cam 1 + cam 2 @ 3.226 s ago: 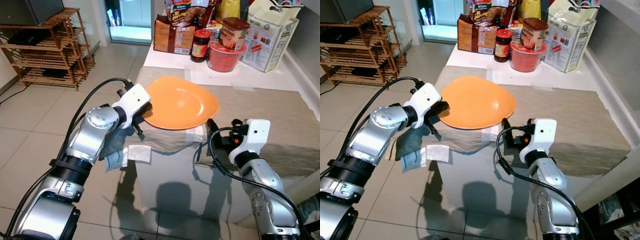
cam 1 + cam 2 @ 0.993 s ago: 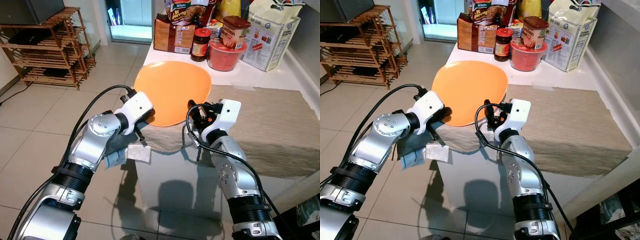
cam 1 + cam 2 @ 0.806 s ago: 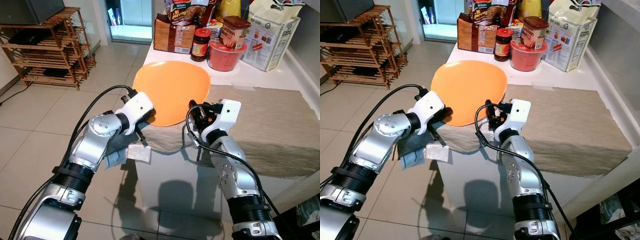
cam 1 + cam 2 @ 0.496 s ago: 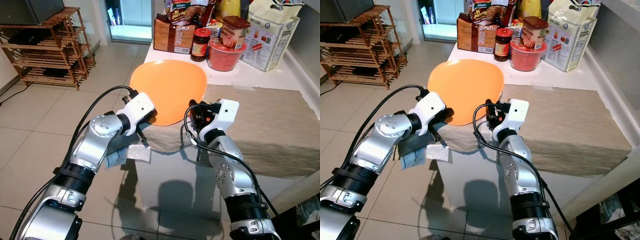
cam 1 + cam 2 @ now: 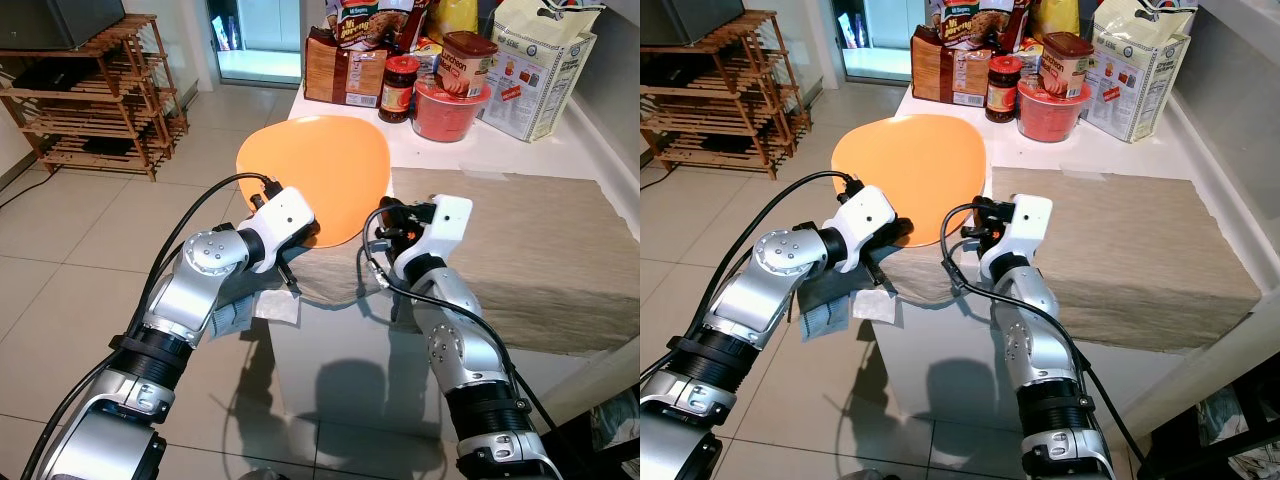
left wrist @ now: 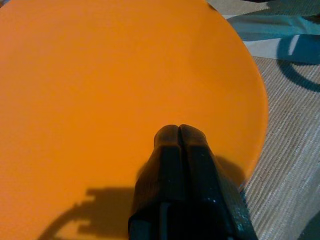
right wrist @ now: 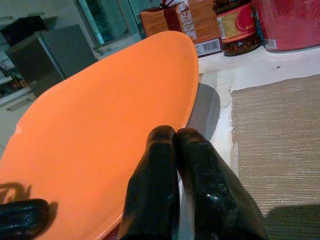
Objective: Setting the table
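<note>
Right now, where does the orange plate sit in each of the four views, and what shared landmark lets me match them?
Left eye view: orange plate, upper centre, tilted, above both claws.
Right eye view: upper left of centre.
Left wrist view: plate face behind the left claw.
Right wrist view: slanted, beyond the right claw.
Shared landmark: the woven beige table mat beside the plate.

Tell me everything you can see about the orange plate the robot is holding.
The orange plate is a plain, smooth, matte dish, roundish with a softly uneven outline and a shallow raised rim. It is tilted up steeply, its face turned toward the robot, over the near left corner of the table and its beige woven mat. The left gripper is shut on its lower left edge, and the right gripper is at its lower right edge.
</note>
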Motion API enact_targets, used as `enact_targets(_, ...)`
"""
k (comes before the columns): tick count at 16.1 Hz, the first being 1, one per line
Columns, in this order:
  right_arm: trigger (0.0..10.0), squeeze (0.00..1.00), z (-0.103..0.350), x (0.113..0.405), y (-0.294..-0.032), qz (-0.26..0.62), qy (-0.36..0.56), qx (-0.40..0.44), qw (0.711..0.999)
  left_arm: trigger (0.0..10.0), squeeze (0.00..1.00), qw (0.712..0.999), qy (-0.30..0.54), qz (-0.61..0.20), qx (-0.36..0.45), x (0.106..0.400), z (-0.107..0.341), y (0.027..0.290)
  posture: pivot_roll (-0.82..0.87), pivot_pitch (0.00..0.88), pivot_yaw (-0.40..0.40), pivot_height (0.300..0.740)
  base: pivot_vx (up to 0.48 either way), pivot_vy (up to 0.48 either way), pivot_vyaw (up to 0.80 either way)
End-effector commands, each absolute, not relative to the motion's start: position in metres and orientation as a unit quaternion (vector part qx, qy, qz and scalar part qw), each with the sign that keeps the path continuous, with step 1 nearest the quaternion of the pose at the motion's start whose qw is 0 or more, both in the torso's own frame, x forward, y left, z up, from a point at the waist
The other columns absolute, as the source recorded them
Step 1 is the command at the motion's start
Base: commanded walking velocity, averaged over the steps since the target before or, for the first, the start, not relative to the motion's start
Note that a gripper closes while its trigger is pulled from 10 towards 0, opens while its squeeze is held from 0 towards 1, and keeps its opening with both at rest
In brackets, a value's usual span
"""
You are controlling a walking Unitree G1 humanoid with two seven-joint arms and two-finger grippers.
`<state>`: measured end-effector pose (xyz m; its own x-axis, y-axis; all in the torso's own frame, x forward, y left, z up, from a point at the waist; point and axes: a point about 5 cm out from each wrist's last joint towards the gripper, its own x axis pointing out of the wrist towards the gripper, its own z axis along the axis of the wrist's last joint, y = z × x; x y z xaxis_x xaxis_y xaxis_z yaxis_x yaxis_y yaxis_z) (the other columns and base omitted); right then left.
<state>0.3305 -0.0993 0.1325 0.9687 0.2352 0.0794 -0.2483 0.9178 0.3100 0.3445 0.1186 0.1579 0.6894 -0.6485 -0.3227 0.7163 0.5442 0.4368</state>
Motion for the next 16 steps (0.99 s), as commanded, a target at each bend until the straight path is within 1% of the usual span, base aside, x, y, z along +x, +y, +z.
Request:
enact_targets(1,10.0,0.0,0.128,0.328,-0.105,0.11,-0.014,0.153,0.982,10.0,0.0,0.869,0.098,-0.399,0.275,0.34,0.142,0.119,0.05,0.017,0.007,0.74,0.0,0.0,0.0)
enact_targets(2,10.0,0.0,0.128,0.328,-0.107,0.107,-0.015,0.15,0.983,10.0,0.0,0.869,0.098,-0.399,0.275,0.34,0.142,0.12,0.05,0.018,0.006,0.74,0.0,0.0,0.0)
enact_targets(4,10.0,0.0,0.14,0.326,-0.117,0.084,-0.052,0.116,0.988,10.0,0.0,0.869,0.097,-0.399,0.275,0.34,0.143,0.121,0.05,0.018,0.006,0.74,0.0,0.0,0.0)
enact_targets(5,10.0,0.0,0.156,0.323,-0.124,0.066,-0.105,0.062,0.99,10.0,0.0,0.869,0.097,-0.398,0.276,0.34,0.143,0.121,0.05,0.018,0.006,0.74,0.0,0.0,0.0)
enact_targets(6,10.0,0.0,0.177,0.32,-0.13,0.045,-0.167,-0.007,0.985,10.0,0.0,0.87,0.097,-0.397,0.277,0.341,0.143,0.122,0.05,0.016,0.005,0.74,0.0,0.0,0.0)
enact_targets(8,10.0,0.0,0.184,0.317,-0.142,0.023,-0.18,-0.048,0.982,10.0,0.0,0.87,0.098,-0.397,0.276,0.34,0.142,0.121,0.05,0.012,0.005,0.74,0.0,0.0,0.0)
enact_targets(9,10.0,1.0,0.173,0.313,-0.153,0.011,-0.155,-0.061,0.986,10.0,0.0,0.869,0.098,-0.398,0.276,0.34,0.141,0.121,0.04,0.007,0.004,0.74,0.0,0.0,0.0)
enact_targets(12,10.0,1.0,0.159,0.307,-0.161,-0.006,-0.134,-0.084,0.987,10.0,0.0,0.868,0.096,-0.401,0.276,0.341,0.142,0.12,0.04,0.0,0.007,0.74,0.0,0.0,0.0)
enact_targets(15,10.0,1.0,0.151,0.301,-0.159,-0.007,-0.123,-0.083,0.989,10.0,0.0,0.866,0.092,-0.407,0.276,0.342,0.144,0.12,0.04,0.0,0.01,0.74,0.0,0.0,0.0)
enact_targets(16,10.0,1.0,0.149,0.3,-0.155,-0.003,-0.123,-0.081,0.989,10.0,0.0,0.865,0.089,-0.408,0.278,0.343,0.146,0.12,0.04,0.0,0.012,0.74,0.0,0.0,0.0)
